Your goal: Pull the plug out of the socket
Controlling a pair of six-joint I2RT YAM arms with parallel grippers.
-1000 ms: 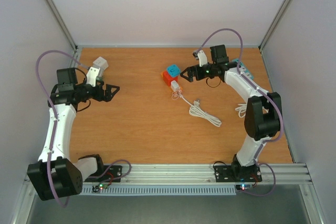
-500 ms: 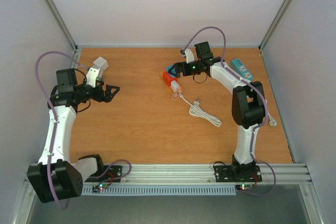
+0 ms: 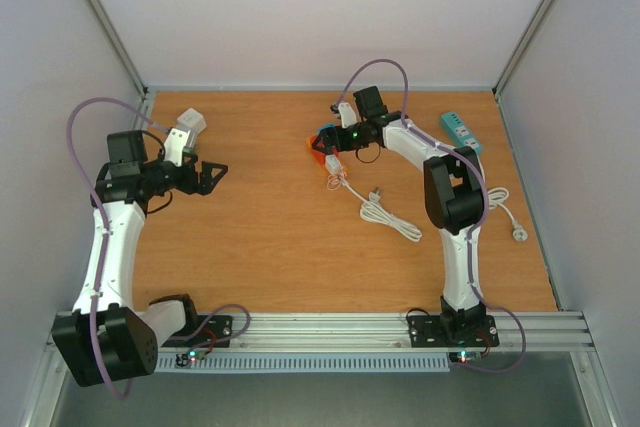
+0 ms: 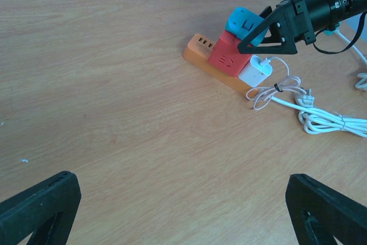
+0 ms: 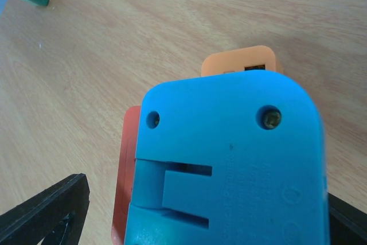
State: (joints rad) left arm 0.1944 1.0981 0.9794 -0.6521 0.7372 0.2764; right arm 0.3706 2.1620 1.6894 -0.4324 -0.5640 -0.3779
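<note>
Risks:
- The orange power strip (image 4: 200, 46) lies loose on the table (image 4: 114, 101) with nothing pinning it. A pull on the blue plug (image 5: 229, 159) will likely drag or lift the whole strip.
- The left claw (image 3: 214, 175) hangs fully spread and empty, well apart from the strip, so it gives no bracing.
- The red adapter (image 4: 226, 57) sits tight against the blue plug, just below the right claw (image 3: 328, 139). A low finger may catch it instead.
- The white charger (image 4: 254, 74) and its cable (image 4: 321, 121), just past the red adapter, could get tugged.

Right claw:
- The jaws are wide, straddling the blue plug.
- The plug sits between the fingers and looks seated on the red adapter.
- One finger (image 5: 51, 210) shows a gap to the plug; the other side is unclear.
- Nothing is gripped yet.
</note>
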